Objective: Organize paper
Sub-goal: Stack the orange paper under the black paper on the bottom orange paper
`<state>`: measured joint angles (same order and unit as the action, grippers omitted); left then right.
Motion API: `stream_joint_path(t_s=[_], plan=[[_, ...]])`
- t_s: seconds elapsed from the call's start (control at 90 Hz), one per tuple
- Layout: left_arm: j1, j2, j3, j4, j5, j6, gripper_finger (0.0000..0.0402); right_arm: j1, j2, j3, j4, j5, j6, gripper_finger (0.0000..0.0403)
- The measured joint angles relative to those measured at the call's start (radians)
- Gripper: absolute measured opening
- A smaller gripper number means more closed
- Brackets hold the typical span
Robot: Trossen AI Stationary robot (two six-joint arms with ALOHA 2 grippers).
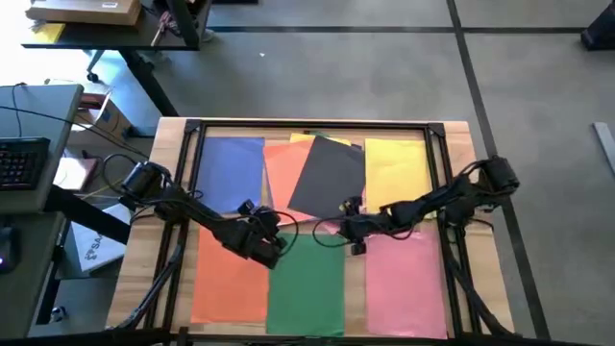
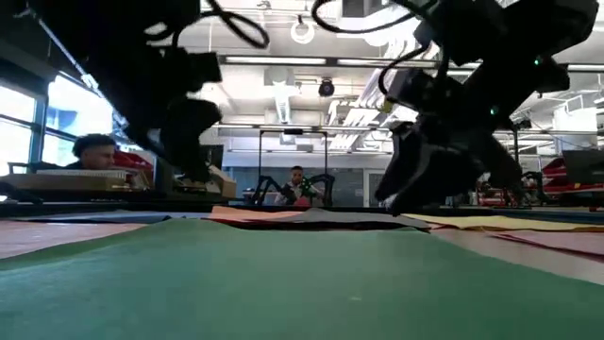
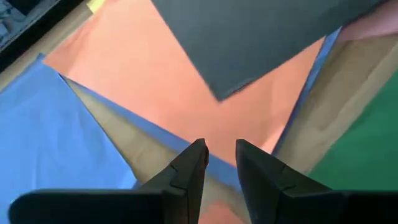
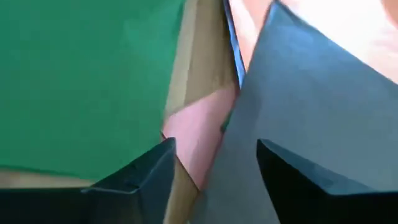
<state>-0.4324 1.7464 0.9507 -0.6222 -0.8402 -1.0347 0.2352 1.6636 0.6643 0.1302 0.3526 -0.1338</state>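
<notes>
Blue sheet: flat at the table's far left, just beside the far orange sheet.
Near orange sheet: flat at the near left, partly under the left arm.
Left gripper: over the seam between near orange and green sheets, near the table's middle; fingers a narrow gap apart, nothing between them, tips above bare wood and a blue edge.
Far orange sheet: left of centre at the far side, partly covered by the dark grey sheet.
Green sheet: flat at the near middle, between near orange and pink sheets.
Dark grey sheet: tilted, lying across the far orange sheet and the yellow paper behind it; lowest corner close to the right gripper.
Right gripper: at the table's middle, beside the grey sheet's near corner; fingers spread wide, holding nothing, one over the grey sheet, one toward the green.
Yellow sheet: flat at the far right.
Pink sheet: flat at the near right, beneath the right arm.
Table: bare wood showing along the edges.
</notes>
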Motion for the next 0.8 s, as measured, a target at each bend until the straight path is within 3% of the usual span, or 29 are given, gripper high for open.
stream_joint_path(t_s=[0.144,0.367,0.6,0.8], plan=[[-0.005,-0.001,-0.020,0.011,0.000,-0.011,0.0078,0.001,0.013,0.000,-0.009,0.110,-0.011,0.0228],[-0.015,-0.001,-0.021,0.097,0.002,0.008,0.0078,0.010,0.049,0.000,-0.008,0.080,-0.107,0.0206],[-0.021,-0.001,-0.020,0.176,0.044,0.102,0.0078,0.126,0.048,0.009,-0.101,0.248,-0.152,0.0205],[-0.041,-0.001,-0.020,0.227,0.045,0.069,0.0078,0.230,0.044,0.060,-0.297,0.298,-0.133,0.0204]])
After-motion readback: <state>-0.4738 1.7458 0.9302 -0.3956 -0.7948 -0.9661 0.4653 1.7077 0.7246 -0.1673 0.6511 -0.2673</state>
